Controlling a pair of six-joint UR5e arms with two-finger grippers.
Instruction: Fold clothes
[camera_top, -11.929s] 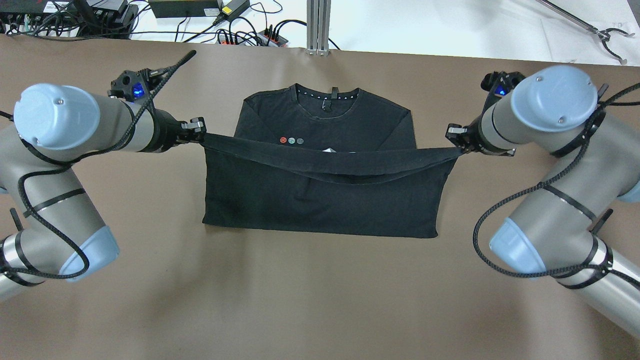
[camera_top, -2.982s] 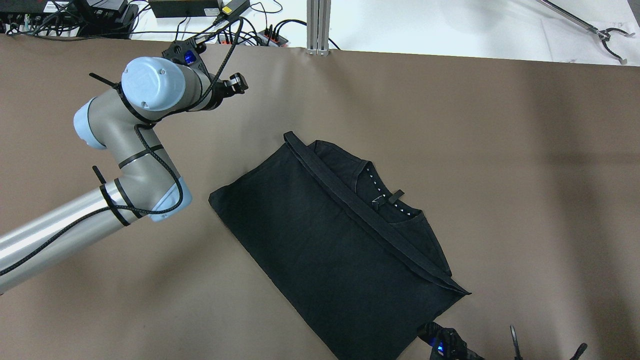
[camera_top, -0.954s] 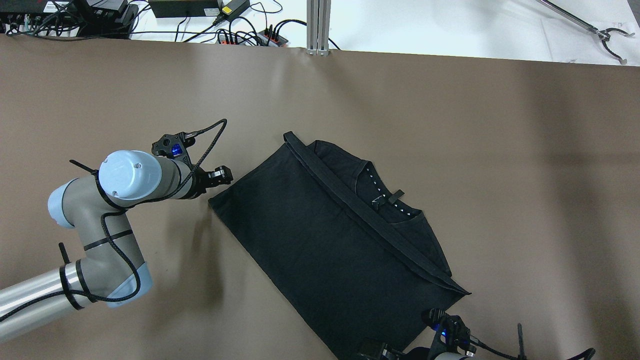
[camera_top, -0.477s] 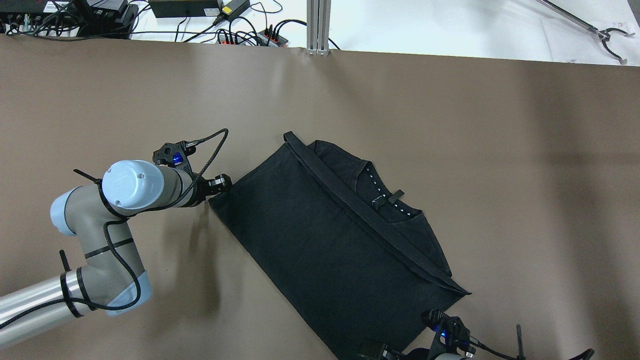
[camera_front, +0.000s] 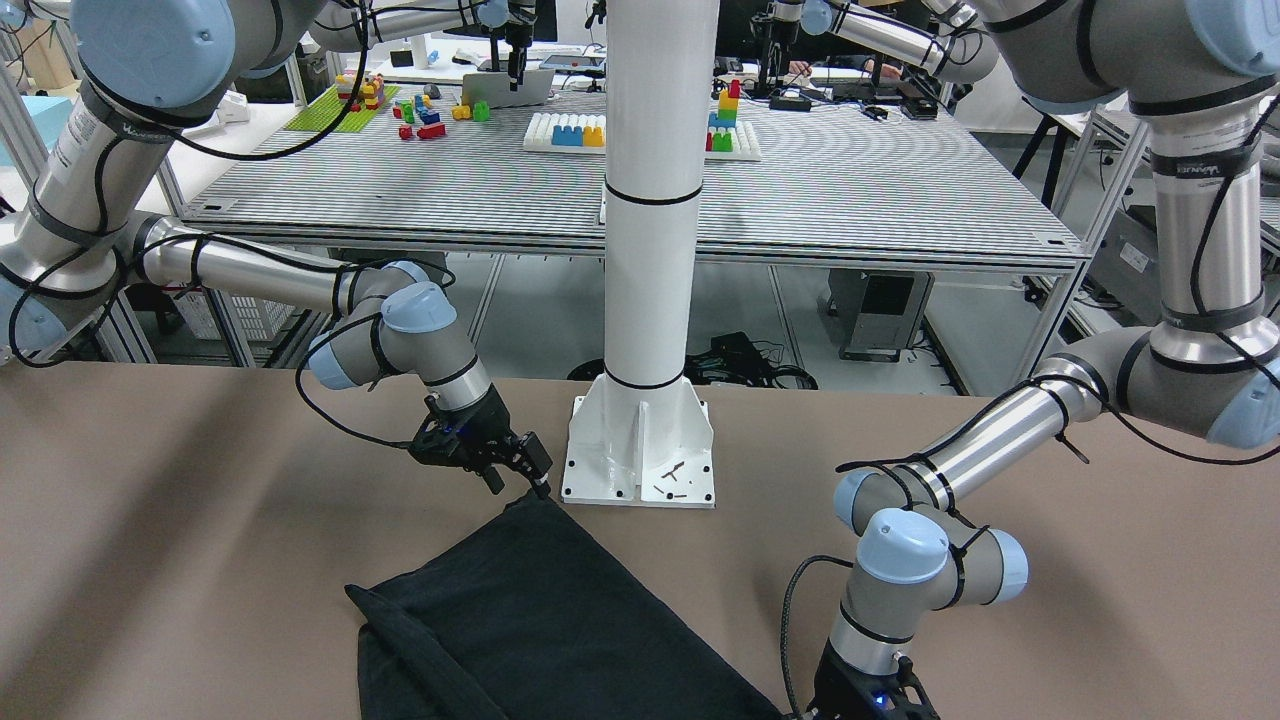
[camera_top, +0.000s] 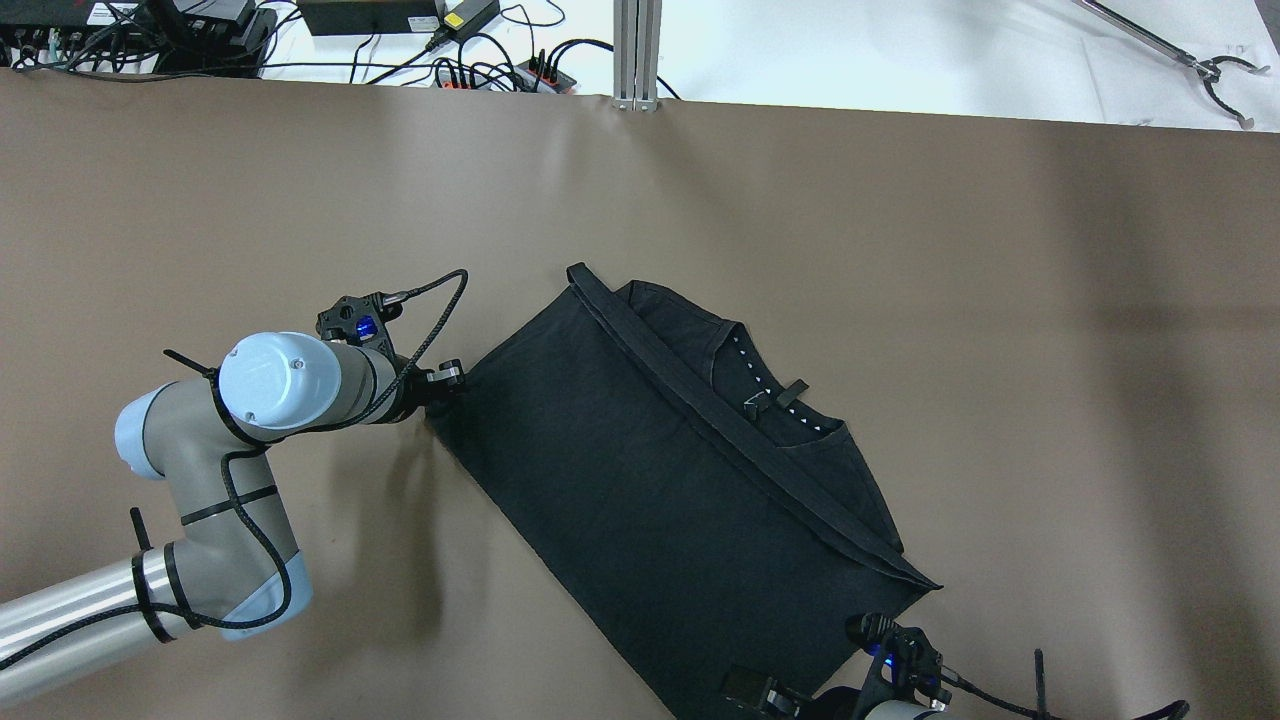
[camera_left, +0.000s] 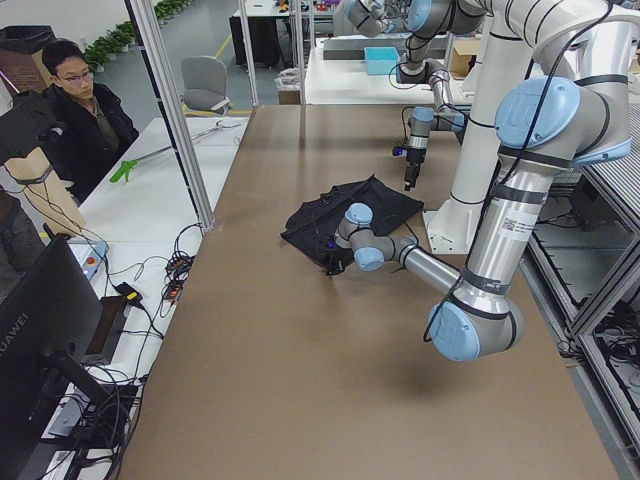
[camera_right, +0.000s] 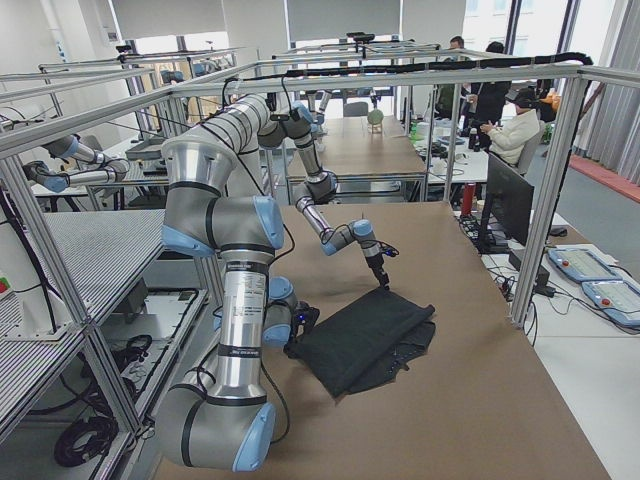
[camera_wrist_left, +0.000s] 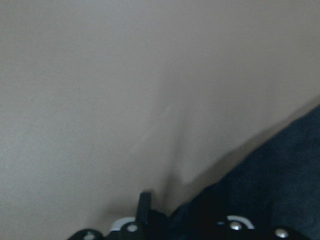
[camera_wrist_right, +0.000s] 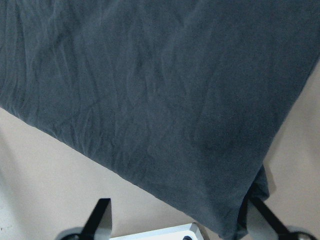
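On table (camera_top: 950, 250): black garment (camera_top: 640, 480) folded, diagonal, collar exposed.

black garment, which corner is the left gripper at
The left gripper is at the black garment's leftmost corner in the overhead view, on the fold opposite the collar; the right gripper is at the bottom corner.

One black shirt (camera_top: 640, 490), folded in half, flat on the brown counter (camera_top: 900, 250). From overhead I see it lying diagonally, one corner left of centre and the other end at the near edge, right of centre. The hem band (camera_top: 650, 345) crosses the top layer. The neckline (camera_top: 765, 385) with white dots shows past it. Light wrinkles.
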